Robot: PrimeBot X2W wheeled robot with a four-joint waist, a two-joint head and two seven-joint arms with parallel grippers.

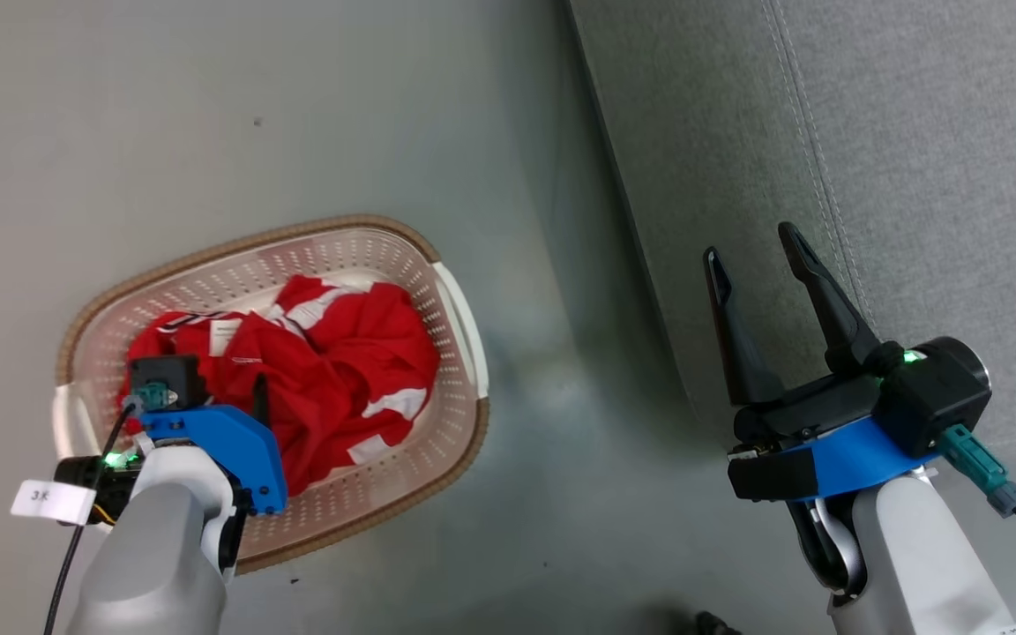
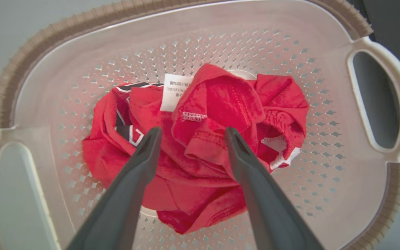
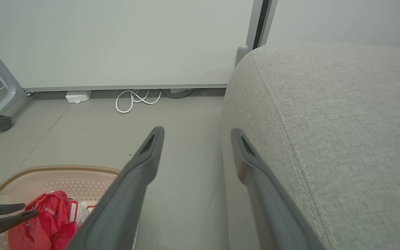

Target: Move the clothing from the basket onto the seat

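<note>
One bunched heap of red clothing (image 2: 203, 104) lies mid-basket (image 2: 82, 21), with no clear long axis. Left gripper (image 2: 193, 131) is nearer: jaws wide, straddling a raised fold, nothing clamped. Right gripper (image 1: 750, 242) is spread, empty, beside seat (image 1: 914, 132).

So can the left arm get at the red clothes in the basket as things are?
Probably yes. The left arm is right above the open basket, its jaws spread on either side of a raised fold of the clothing, and nothing lies between them.
</note>
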